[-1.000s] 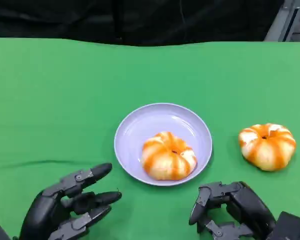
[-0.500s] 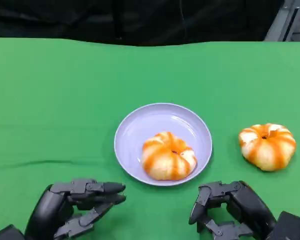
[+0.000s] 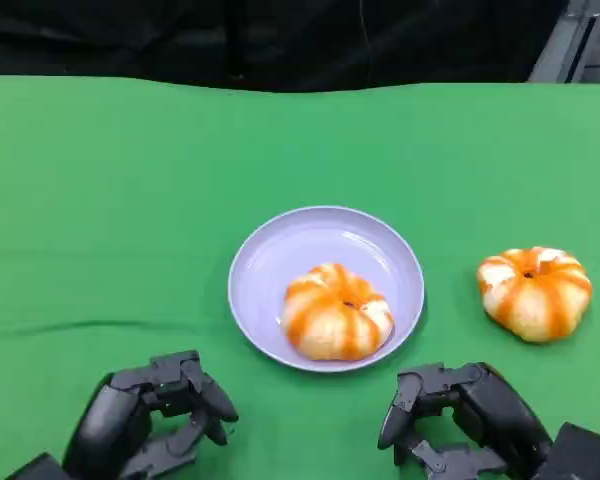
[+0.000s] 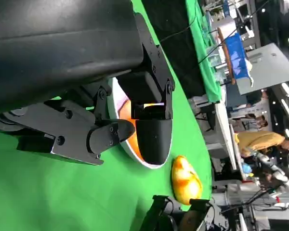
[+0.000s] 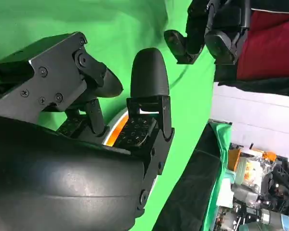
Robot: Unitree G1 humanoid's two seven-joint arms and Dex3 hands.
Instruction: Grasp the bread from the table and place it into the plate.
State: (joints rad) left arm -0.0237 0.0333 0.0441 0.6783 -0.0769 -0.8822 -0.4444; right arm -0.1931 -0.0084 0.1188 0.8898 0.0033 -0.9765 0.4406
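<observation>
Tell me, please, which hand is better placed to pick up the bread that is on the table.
The right hand, probably. The loose bread lies on the green table right of the plate, just beyond that hand. The left hand sits left of the plate, fingers curled.

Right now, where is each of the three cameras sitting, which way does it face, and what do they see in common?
Head view: high on the robot, looking down at the green table; left hand and right hand show at the near edge.
Left wrist view: behind the left hand, facing across the table to the round lavender plate.
Right wrist view: behind the right hand, facing the left hand.
Shared: head and left wrist views both show the orange-striped round bread on the table.
</observation>
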